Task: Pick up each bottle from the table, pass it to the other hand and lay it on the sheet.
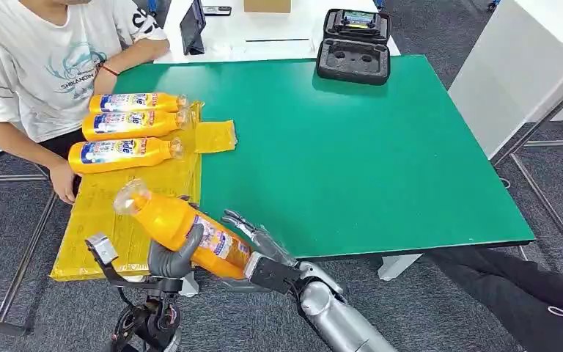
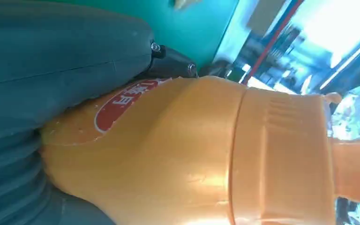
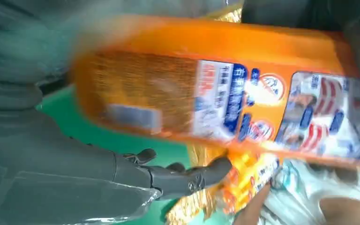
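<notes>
Nearest me, my left hand (image 1: 170, 258) is wrapped around the upper body of an orange bottle (image 1: 183, 227); I see the thumb curled over the bottle's side in the head view. The bottle sits tilted, cap end up and away from me, over the near corner of the yellow sheet (image 1: 110, 220). In the left wrist view the bottle (image 2: 206, 154) is pressed right up against the grey palm, red label patch showing.

My right hand (image 1: 258, 242) is just beside the bottle's base end, at the near edge of the green table (image 1: 352, 161). Its fingers (image 1: 245, 226) stretch out flat along the bottle's base and label side. I can't tell if they actually press on the bottle or only lie next to it. In the right wrist view the fingers (image 3: 178, 176) are extended and apart from the blurred bottle (image 3: 215, 93) above them, so I read that hand as spread, holding nothing.

Farther along the sheet, three more orange bottles lie on their sides, side by side, caps pointing toward the table: nearest one (image 1: 124, 154), middle one (image 1: 133, 123), far one (image 1: 135, 102).

A person (image 1: 37, 66) in a white shirt sits beside the sheet's far end, one hand (image 1: 64, 183) resting at the sheet's edge.

Beyond the sheet, at the table's far edge, sits an open black case (image 1: 353, 45).
</notes>
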{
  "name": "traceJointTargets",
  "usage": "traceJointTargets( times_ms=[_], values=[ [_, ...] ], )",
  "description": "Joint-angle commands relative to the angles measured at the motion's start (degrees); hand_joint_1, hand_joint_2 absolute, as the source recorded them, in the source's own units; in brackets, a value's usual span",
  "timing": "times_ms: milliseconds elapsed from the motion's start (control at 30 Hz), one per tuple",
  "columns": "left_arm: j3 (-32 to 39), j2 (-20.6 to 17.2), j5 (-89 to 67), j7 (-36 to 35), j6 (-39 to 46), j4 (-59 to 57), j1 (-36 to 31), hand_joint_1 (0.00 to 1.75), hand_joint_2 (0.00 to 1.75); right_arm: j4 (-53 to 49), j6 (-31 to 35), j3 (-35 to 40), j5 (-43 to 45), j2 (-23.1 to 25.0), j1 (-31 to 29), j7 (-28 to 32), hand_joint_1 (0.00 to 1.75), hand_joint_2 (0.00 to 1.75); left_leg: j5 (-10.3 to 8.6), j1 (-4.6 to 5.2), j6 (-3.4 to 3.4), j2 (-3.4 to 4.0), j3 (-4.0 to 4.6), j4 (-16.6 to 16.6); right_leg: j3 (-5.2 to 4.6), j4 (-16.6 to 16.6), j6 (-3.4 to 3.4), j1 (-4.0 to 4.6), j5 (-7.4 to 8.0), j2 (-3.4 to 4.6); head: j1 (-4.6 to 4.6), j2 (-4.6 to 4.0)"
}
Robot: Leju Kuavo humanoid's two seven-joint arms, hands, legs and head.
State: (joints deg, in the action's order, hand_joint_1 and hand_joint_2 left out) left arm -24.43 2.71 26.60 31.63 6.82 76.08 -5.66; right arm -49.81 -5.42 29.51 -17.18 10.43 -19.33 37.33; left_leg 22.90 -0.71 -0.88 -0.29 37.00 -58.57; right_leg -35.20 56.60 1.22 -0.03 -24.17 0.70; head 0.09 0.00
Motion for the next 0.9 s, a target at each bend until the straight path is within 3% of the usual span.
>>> traceJointTargets(
  times_ms=[33, 167, 267, 400, 500, 533, 667, 700, 800, 900],
  values=[
    [5.41, 0.29, -3.50, 3.16, 6.66, -1.77, -3.79, 1.75, 1.75, -2.05, -0.68, -0.11, 1.14, -1.46, -1.29, 0.11, 0.00, 0.00, 0.05, 0.02, 0.00, -0.09, -0.18, 0.03, 0.20, -0.02, 0.01, -0.01, -0.09, -0.15, 0.00, 0.00],
    [11.27, -0.78, -8.16, 8.03, 17.21, -6.78, -11.23, 1.75, 1.75, -4.82, -1.22, 0.56, 2.13, -1.64, -1.72, -0.03, 0.00, 0.00, 0.04, 0.01, 0.01, -0.09, -0.17, 0.01, 0.19, 0.02, 0.00, 0.00, -0.08, -0.15, -0.02, 0.00],
    [12.49, -1.52, -8.50, 8.05, 18.11, -8.28, -13.79, 1.75, 1.75, -5.34, -1.30, 0.63, 2.69, -1.70, -1.87, -0.43, 0.00, 0.00, -0.05, -0.01, 0.02, -0.15, -0.10, 0.03, 0.13, 0.01, -0.01, 0.02, -0.04, -0.20, 0.00, 0.00],
    [15.76, -0.85, -17.04, 8.37, 25.22, -8.58, -17.40, 1.75, 1.75, -6.77, -0.42, 1.40, 4.20, -2.50, -1.15, -0.76, 0.00, 0.00, 0.00, -0.02, 0.01, -0.04, -0.23, 0.04, 0.26, -0.03, 0.01, 0.02, -0.05, -0.11, -0.02, 0.00],
    [15.60, -2.84, -25.96, 8.37, 31.16, -11.79, -23.66, 1.75, 1.75, -9.01, 0.11, 2.18, 5.23, -3.08, 0.25, -0.81, 0.00, 0.00, -0.04, -0.07, 0.02, -0.16, -0.05, -0.03, 0.12, 0.02, 0.00, 0.06, -0.03, -0.21, 0.00, 0.00],
    [21.46, -1.76, -42.70, 8.37, 33.18, -13.12, -25.88, 1.75, 1.75, -9.81, 0.37, 2.34, 5.82, -3.21, 0.61, -0.74, 0.00, 0.00, -0.01, -0.06, 0.02, -0.23, -0.16, -0.03, 0.24, 0.05, 0.00, 0.05, -0.10, -0.31, 0.00, 0.00],
    [26.92, -4.34, -71.91, 5.12, 33.18, -21.47, -32.77, 1.75, 1.75, -11.89, 0.21, 2.55, 8.01, -4.16, 1.40, -0.78, 0.00, 0.00, 0.01, -0.04, 0.03, -0.09, -0.29, 0.02, 0.32, 0.02, -0.01, 0.04, -0.07, -0.15, 0.00, 0.00],
    [24.46, -7.49, -84.16, -0.15, 33.18, -24.80, -35.27, 1.75, 1.75, -12.00, -0.37, 2.52, 9.11, -4.35, 1.29, -0.76, 0.00, 0.00, -0.04, -0.04, 0.01, -0.08, -0.14, 0.01, 0.18, 0.02, 0.00, 0.04, -0.01, -0.11, 0.02, 0.00],
    [24.24, -8.22, -83.45, 0.21, 33.18, -25.47, -35.74, 1.75, 1.75, -11.94, -0.35, 2.62, 9.22, -4.42, 1.16, -0.76, 0.00, 0.00, 0.02, -0.02, 0.03, 0.01, -0.28, -0.01, 0.27, 0.07, -0.01, 0.02, -0.06, -0.05, 0.00, 0.00],
    [14.61, -12.49, -92.03, -7.14, 30.60, -32.33, -37.60, 1.75, 1.75, -13.69, 0.04, 2.14, 10.00, -4.49, 1.84, 0.11, 0.00, 0.00, -0.01, -0.03, 0.04, 0.06, -0.31, 0.07, 0.28, 0.01, -0.02, 0.02, -0.04, -0.02, -0.02, 0.00]
  ],
)
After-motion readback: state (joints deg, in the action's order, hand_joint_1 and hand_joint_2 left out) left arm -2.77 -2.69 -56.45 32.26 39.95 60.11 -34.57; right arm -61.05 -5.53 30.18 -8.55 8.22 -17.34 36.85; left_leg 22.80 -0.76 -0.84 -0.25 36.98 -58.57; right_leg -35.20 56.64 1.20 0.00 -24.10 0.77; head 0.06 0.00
